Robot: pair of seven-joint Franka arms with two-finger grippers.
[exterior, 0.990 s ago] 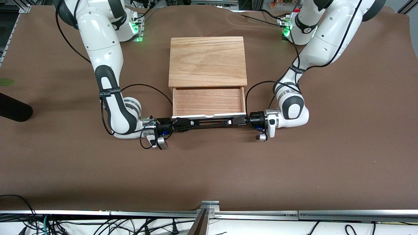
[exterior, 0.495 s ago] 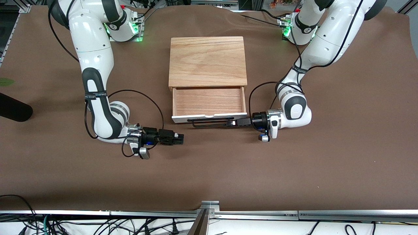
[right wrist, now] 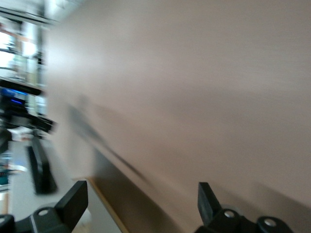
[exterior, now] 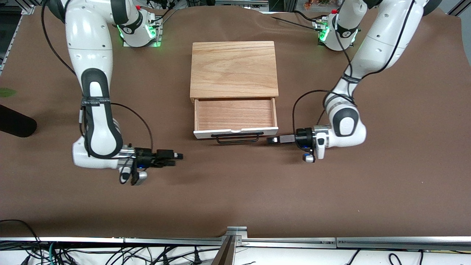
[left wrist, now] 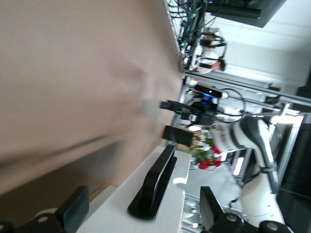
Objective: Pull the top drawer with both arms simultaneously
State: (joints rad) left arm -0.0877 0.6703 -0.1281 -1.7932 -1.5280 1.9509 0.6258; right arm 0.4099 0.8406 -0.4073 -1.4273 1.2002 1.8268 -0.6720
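A light oak wooden cabinet (exterior: pixel 234 69) with a flat slab top sits on the brown cloth-covered table (exterior: pixel 235 198), midway between the two ends and closer to the edge where the arm bases stand than to the front camera's edge. Its shallow, wide top drawer (exterior: pixel 235 115) stands pulled out toward the front camera's edge, so the reddish-brown wooden floor inside is open to view. The drawer's white front panel (exterior: pixel 235 132) carries a small finger notch in its upper rim and a long black wire bar handle (exterior: pixel 237 138) that juts out toward the front camera.

The black two-finger left gripper (exterior: pixel 272 139) lies low over the cloth just beside the drawer's front corner at the left arm's end, pointing along the panel and clear of the handle. In the left wrist view its fingers (left wrist: pixel 75 209) stand apart with the handle (left wrist: pixel 154 182) showing between them, untouched.

The black two-finger right gripper (exterior: pixel 176 156) hangs low over bare cloth, well apart from the drawer, toward the right arm's end and closer to the front camera's edge than the panel. Its fingers (right wrist: pixel 74 200) are spread wide in the right wrist view, with nothing between them.
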